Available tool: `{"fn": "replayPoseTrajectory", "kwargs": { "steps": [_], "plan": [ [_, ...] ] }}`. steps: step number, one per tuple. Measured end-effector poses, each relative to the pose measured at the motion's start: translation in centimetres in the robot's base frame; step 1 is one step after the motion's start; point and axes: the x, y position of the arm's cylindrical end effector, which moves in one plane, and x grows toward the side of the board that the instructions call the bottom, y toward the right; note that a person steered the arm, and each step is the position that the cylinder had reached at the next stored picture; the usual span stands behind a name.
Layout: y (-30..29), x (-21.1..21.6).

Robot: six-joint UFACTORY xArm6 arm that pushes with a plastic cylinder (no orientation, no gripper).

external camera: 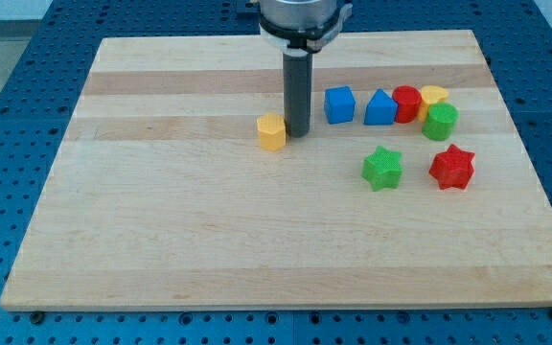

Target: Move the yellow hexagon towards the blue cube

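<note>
Yellow hexagon (271,131) sits upper-centre on the board (161,240), touching or just beside the tip (297,132) on its right. Blue cube (339,103) lies further right. No gripper, nothing grasped. Yellow block (434,94) mostly hidden behind red cylinder (407,103) and green block (440,122); shape unclear.

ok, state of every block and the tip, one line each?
my tip: down on the board, between yellow hexagon and blue cube, by the hexagon
yellow hexagon: upright, alone
blue cube: upright, apart
blue triangular block: against red cylinder
green star: flat, free
red star: flat, free
</note>
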Motion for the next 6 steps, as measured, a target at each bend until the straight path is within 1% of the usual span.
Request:
{"fn": "replayPoseTrajectory", "kwargs": {
  "steps": [1,2,3,4,5,6],
  "plan": [
    [-0.3,2.2],
    [-3.9,4.0],
    [-8.3,2.7],
    [-4.9,-1.2],
    [-2.0,-2.7],
    [-3.5,-0.5]
  ]
}}
